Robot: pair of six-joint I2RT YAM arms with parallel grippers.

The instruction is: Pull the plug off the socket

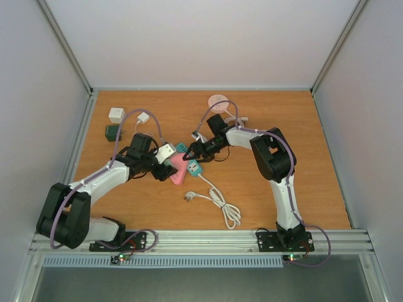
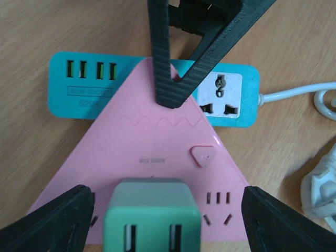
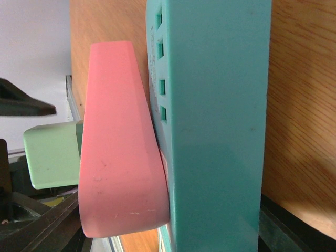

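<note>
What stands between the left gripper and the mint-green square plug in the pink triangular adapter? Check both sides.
Nothing visible. The left gripper straddles the mint-green square plug, and the open gaps on both sides show only the pink triangular plastic adapter it is plugged into.

1. Overhead: bright, even, diffuse light. The white walls [image 1: 189, 38] wash pale, and only faint, soft shadows lie on the table [image 1: 315, 176].
2. Left wrist: the pink socket [image 2: 157, 152] is sharp; the near green plug [image 2: 152, 218] is slightly soft.
3. Right wrist: the close teal strip [image 3: 220, 131] is soft, the table to its right is partly in shade, and the lower corners are dark.
</note>
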